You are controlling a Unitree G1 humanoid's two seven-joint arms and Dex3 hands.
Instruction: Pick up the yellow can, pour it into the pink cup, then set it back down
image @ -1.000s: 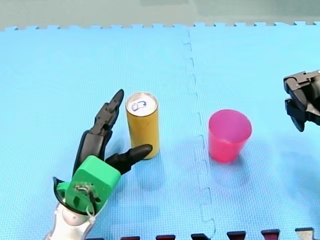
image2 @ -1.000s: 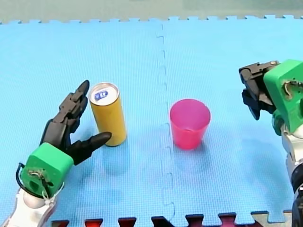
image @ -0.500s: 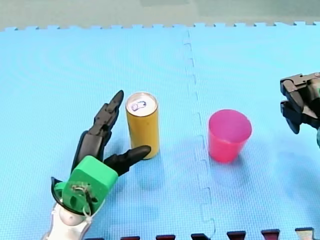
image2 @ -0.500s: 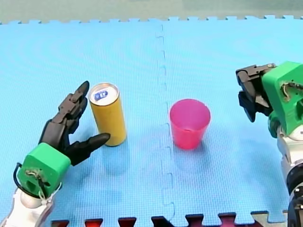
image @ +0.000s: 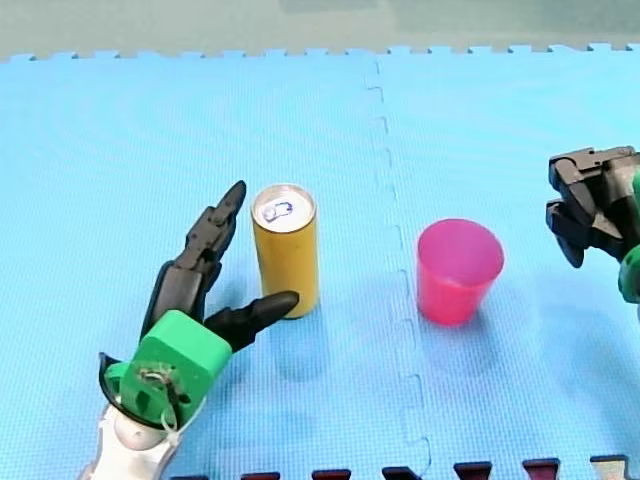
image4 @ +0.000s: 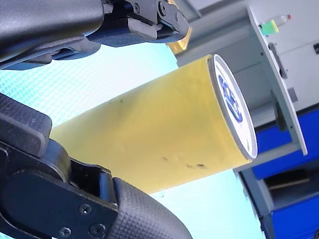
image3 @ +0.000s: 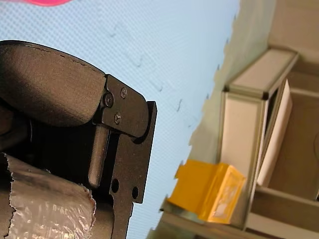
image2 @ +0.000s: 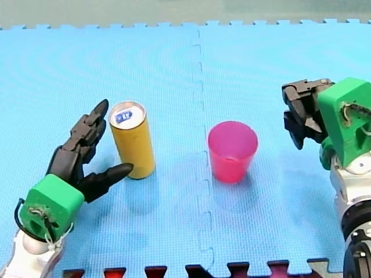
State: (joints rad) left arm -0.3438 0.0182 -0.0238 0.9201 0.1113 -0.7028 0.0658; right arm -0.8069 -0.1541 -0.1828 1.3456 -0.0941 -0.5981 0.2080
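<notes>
The yellow can (image: 287, 255) stands upright on the blue mat, left of centre. My left hand (image: 248, 252) is open around it: the long fingers (image: 212, 235) stretch up along its left side with a small gap, and the thumb (image: 262, 311) reaches its base. In the second wrist view the can (image4: 164, 134) lies between that hand's dark fingers. The pink cup (image: 458, 270) stands upright to the can's right, apart from it. My right hand (image2: 301, 113) hovers to the right of the cup with its fingers spread open, holding nothing.
Blue foam mat tiles (image: 450, 120) cover the surface, with a jigsaw seam (image: 385, 150) running between can and cup. The mat's front edge (image2: 203, 271) lies close to me. Shelving with an orange packet (image3: 209, 191) stands beyond the mat's edge.
My right hand has drifted left, closer to the pink cup. My left arm has barely moved; its fingers stay beside the can, which has not moved.
</notes>
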